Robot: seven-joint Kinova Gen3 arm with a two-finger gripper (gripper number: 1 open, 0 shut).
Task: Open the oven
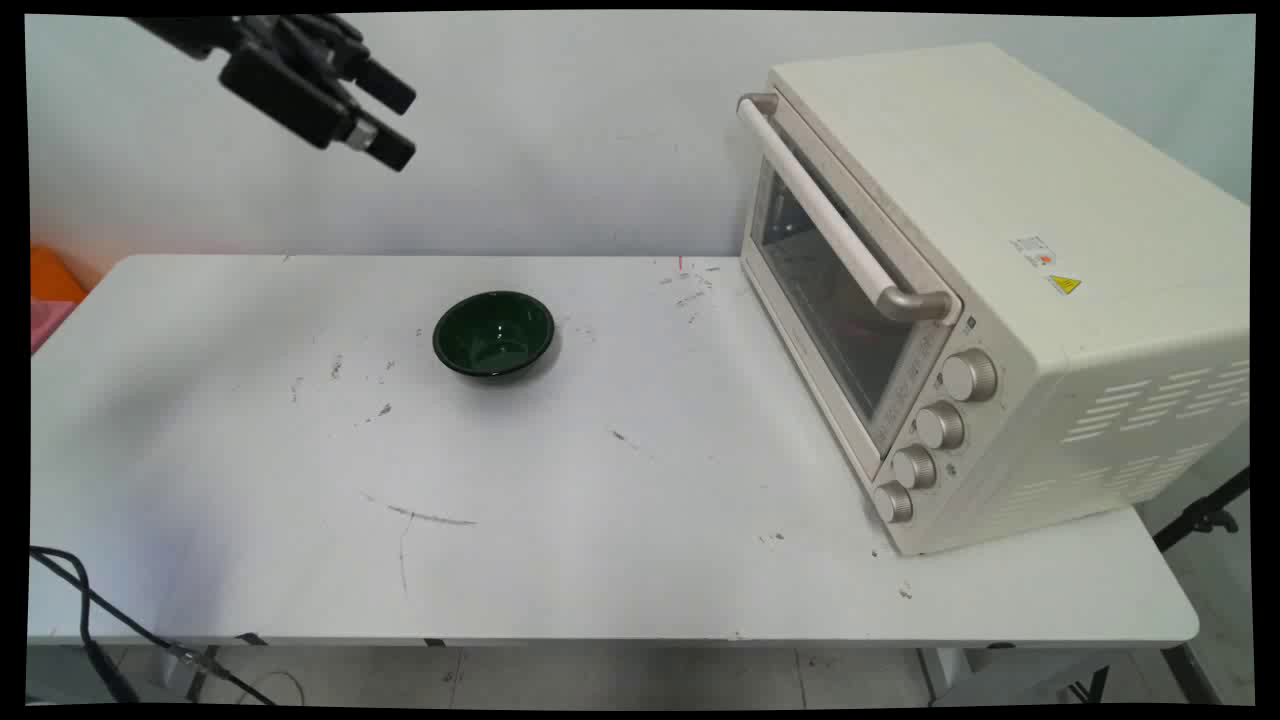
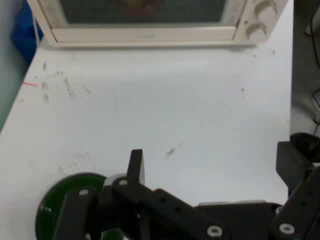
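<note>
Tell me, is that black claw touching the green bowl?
Apart. The main view shows the gripper raised high near the picture's top, with bare wall and table between it and the green bowl.

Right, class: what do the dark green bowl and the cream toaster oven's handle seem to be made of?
The dark green round bowl looks like glazed ceramic or glossy plastic: bright highlights sit on its inside. The cream toaster oven's bar handle looks like cream-coated metal or plastic, with dull metallic end brackets.

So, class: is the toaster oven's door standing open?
No, the toaster oven has its door shut flush against its front.
</note>
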